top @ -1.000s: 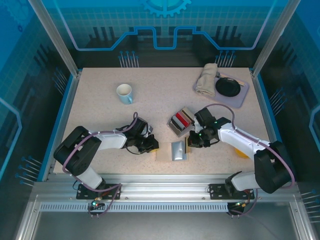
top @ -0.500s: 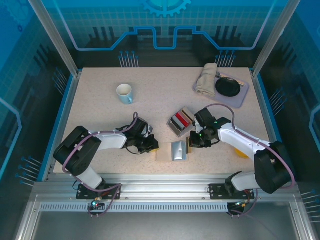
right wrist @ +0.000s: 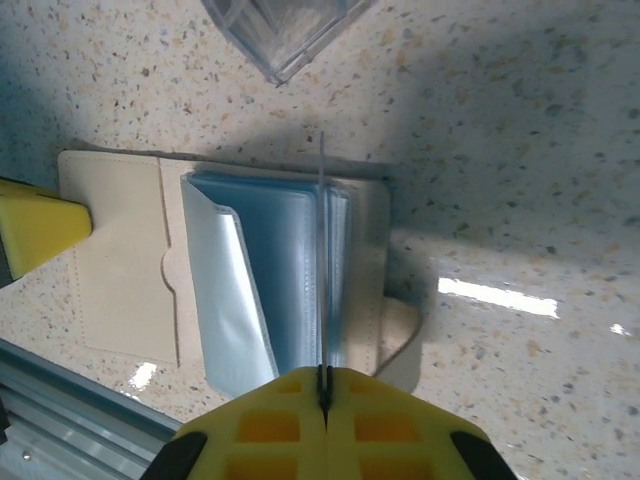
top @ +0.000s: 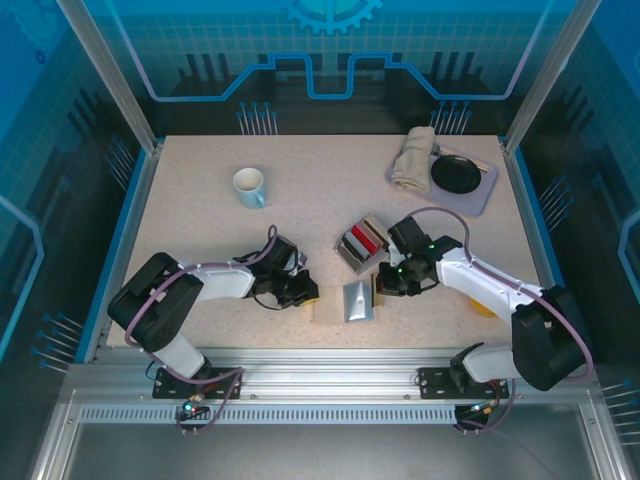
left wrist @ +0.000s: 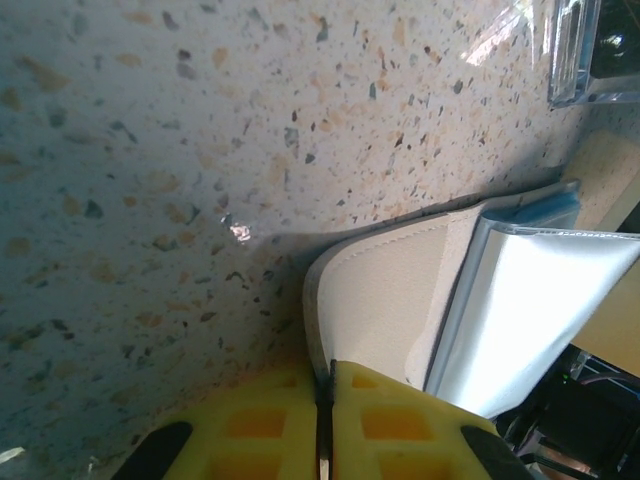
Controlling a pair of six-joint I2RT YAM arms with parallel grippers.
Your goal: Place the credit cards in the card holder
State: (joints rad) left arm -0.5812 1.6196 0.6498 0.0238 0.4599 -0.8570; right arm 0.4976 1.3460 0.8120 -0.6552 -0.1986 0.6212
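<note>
**Card holder point(top: 357, 300) lies open near the front edge, pinched at its left edge**

Close to the front edge of the speckled table point(top: 190, 230), the beige card holder lies opened out between the two arms. The left gripper point(top: 306, 292) reaches it from the left, low over the table. In the left wrist view its yellow fingers point(left wrist: 260, 425) are pressed together on the rim of the beige outer flap, with only the flap's thin edge between them. The flap curls up a little where it is pinched. Beside it a pale silvery inner panel point(left wrist: 540, 300) stands lifted at an angle.

The right gripper point(top: 381, 286) reaches over the holder from the right. In the right wrist view its fingers point(right wrist: 390, 430) are clamped tight on a thin sheet point(right wrist: 322, 250) seen edge-on, standing upright over the blue-tinted clear sleeves point(right wrist: 290, 270) in the holder's middle. That sheet is a card, not one of the sleeves. A yellow-orange object point(top: 484, 305) lies mostly hidden under the right forearm.

Near the holder, on its far side, sits a clear box point(top: 341, 254) turned at an angle. The credit cards point(top: 364, 238) stand in it side by side: red, dark and white ones can be made out.

Further back on the left a white mug point(top: 249, 186) stands upright, well apart from everything else. In the far right corner a pale grey tray point(top: 482, 200) carries a black dish point(top: 457, 174), and a folded beige cloth point(top: 412, 158) lies over its left end.
</note>
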